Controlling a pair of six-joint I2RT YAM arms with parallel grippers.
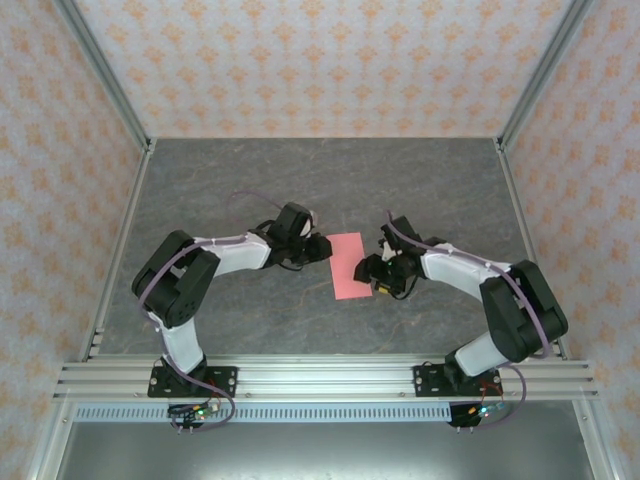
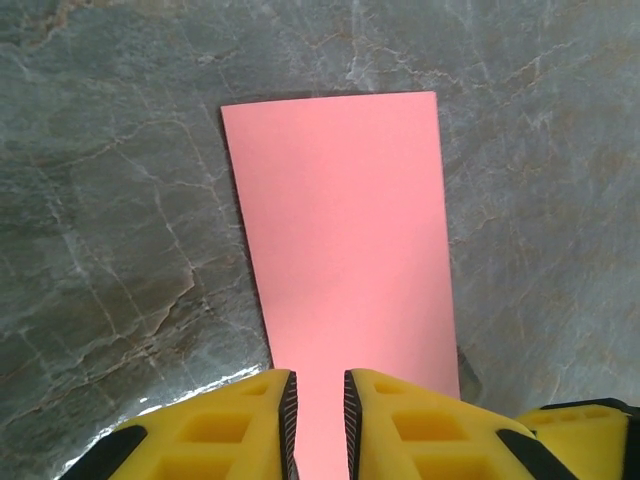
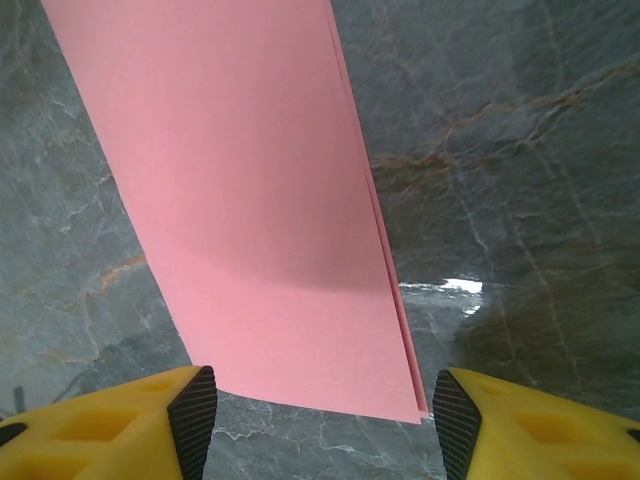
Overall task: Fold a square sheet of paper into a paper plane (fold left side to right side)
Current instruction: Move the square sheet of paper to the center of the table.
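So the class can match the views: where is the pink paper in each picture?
Top external: pink paper just right of centre.
Left wrist: paper centre, reaching the bottom edge.
Right wrist: paper from top left towards bottom centre.
Shared landmark: grey marbled table beneath it.

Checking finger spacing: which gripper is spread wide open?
The right gripper: its fingers stand far apart near the pink paper's corner; the left gripper's fingers nearly touch.

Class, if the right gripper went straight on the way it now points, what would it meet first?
The right gripper would likely meet the pink paper first, near its close edge; depth is unclear.
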